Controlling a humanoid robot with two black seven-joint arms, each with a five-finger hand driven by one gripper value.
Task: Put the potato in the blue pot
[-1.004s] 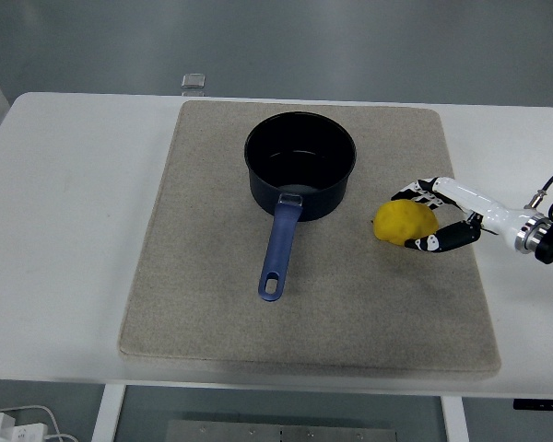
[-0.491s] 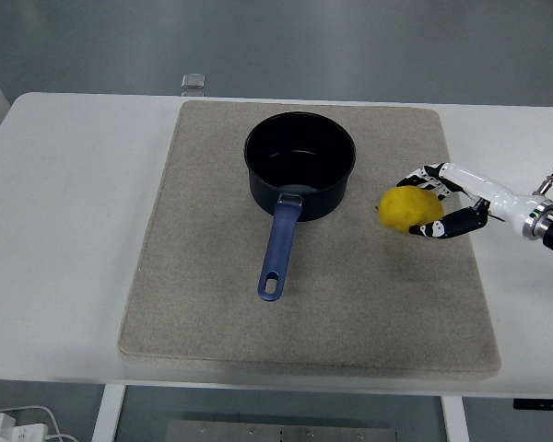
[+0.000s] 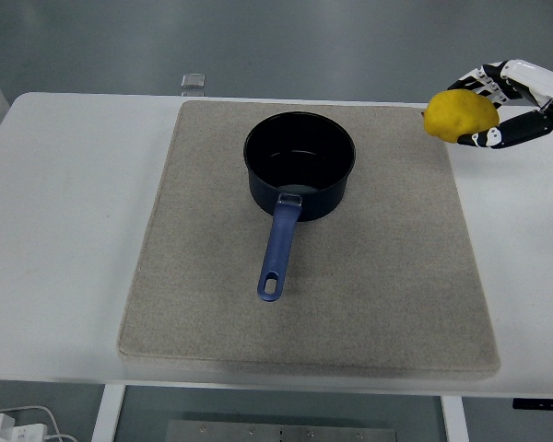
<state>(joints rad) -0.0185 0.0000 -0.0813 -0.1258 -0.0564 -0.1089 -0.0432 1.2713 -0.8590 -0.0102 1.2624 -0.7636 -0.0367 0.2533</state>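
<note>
Right hand [image 3: 498, 106] is up at about two o'clock, fingers curled around the potato [image 3: 459, 114], thumb underneath and the other fingers [image 3: 479, 81] wrapped over the top. A full cupping grip, not a fingertip pinch. The potato is bright yellow, rounded and lumpy, held in the air over the far right corner of the mat [image 3: 378, 295], clear of the worktop [image 3: 64, 230]. The left hand is not in view.

By the look of it, it's a light, firm piece with a smooth skin, so it could roll or slip in a loose hold. Taking it round its widest middle, as here, looks the safe choice.

Out from there, at about twelve o'clock from the mat's centre, sits the blue pot [image 3: 300, 166], open and empty, its handle [image 3: 278, 249] pointing toward six o'clock. The potato is well apart from the pot, off to its right.
</note>
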